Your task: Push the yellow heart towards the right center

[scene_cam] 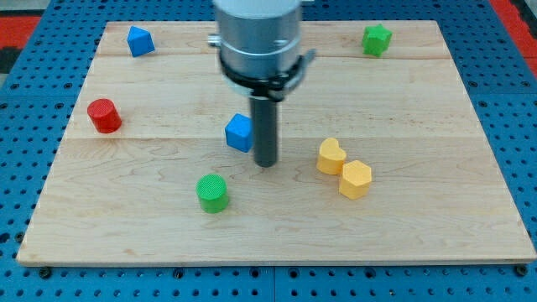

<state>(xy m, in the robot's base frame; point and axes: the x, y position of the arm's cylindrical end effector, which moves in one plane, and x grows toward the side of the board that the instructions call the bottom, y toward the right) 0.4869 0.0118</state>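
The yellow heart (331, 156) lies right of the board's middle, touching or nearly touching a yellow hexagon (356, 179) at its lower right. My tip (266, 163) rests on the board to the left of the heart, with a gap between them. A blue cube (239, 132) sits just left of the rod, close to it.
A green cylinder (212, 193) lies at the lower left of my tip. A red cylinder (104, 115) is at the view's left. A blue block (139, 40) is at the top left and a green star (377, 39) at the top right. The wooden board (436, 235) lies on a blue pegboard.
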